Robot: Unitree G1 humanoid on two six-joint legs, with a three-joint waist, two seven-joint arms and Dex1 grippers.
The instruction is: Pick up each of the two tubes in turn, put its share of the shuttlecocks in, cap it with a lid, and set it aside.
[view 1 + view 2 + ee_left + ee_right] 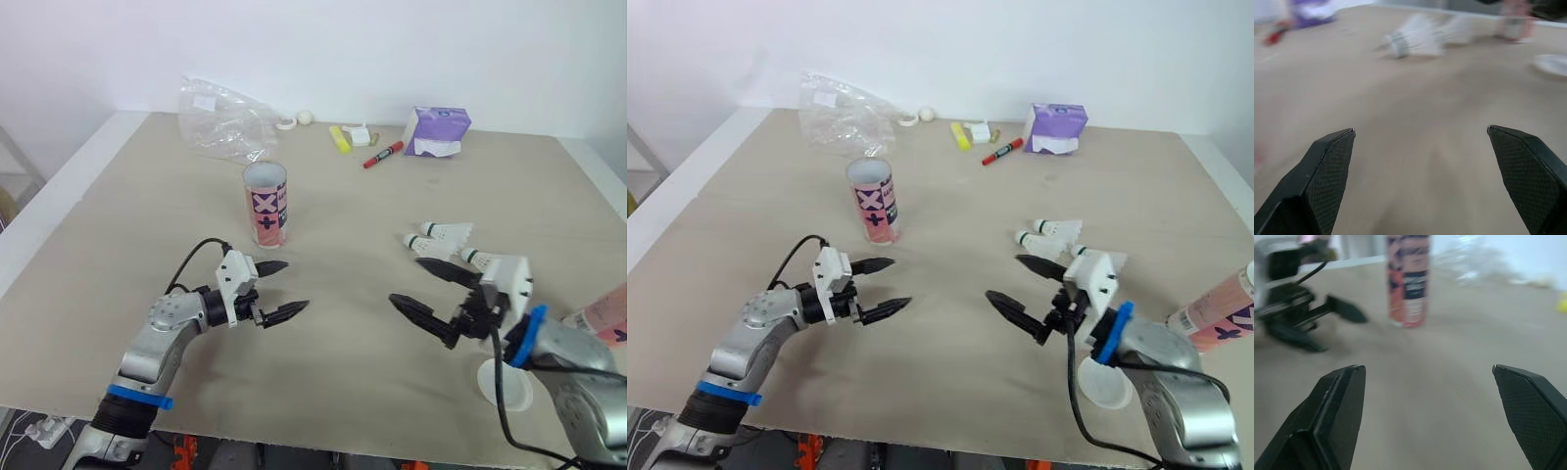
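Hovering low over the near left of the table (118, 225) with the left gripper (296, 285), fingers spread wide and gripping nothing. Showing, just beyond it, a pink patterned tube (265, 204) standing upright, its top uncapped and its contents impossible to tell. Showing clutter along the far edge, well apart from the work: a crumpled plastic bag (220, 117), a yellow highlighter (339, 138), a red marker (382, 155) and a purple box (436, 132).

Moving right: showing a few white shuttlecocks (446, 235) lying loose on the table, just beyond the right gripper (406, 281), likewise spread open and holding nothing. Showing a white lid (1097, 387) lying flat at near right, partly behind the right arm, and a second pink tube (1215, 315) standing upright at the right edge, with filling and capping impossible to tell.

Judging the work on the left tube as barely begun: not lifted, not capped, shuttlecocks waiting on the table. Leaving the pick-up, loading, capping and setting aside to do.
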